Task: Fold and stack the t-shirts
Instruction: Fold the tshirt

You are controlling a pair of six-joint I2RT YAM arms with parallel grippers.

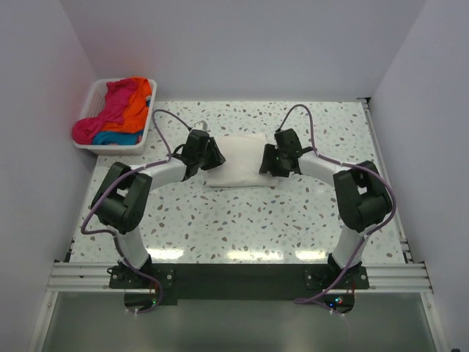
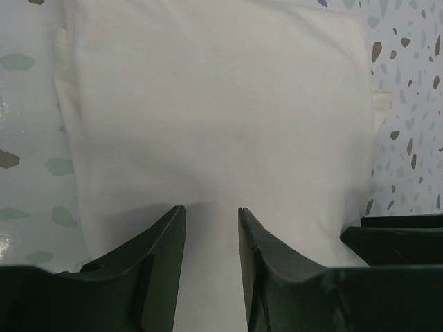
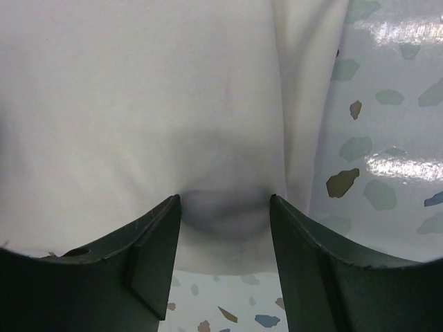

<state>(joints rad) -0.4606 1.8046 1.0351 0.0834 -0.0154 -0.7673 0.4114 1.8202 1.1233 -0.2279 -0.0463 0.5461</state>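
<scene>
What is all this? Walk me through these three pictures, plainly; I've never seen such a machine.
These are two robot arms bolted to the near edge of a speckled table. The wide picture looks down from above and behind them. The other two come from a camera on each wrist, with that arm's own two dark fingers at the bottom. A folded cream shirt lies mid-table between the arms. The left tool and the right tool sit at its two side edges, fingers apart over the cloth; nothing looks lifted. At the far left corner a white basket holds a heap of pink, orange and blue shirts.
</scene>
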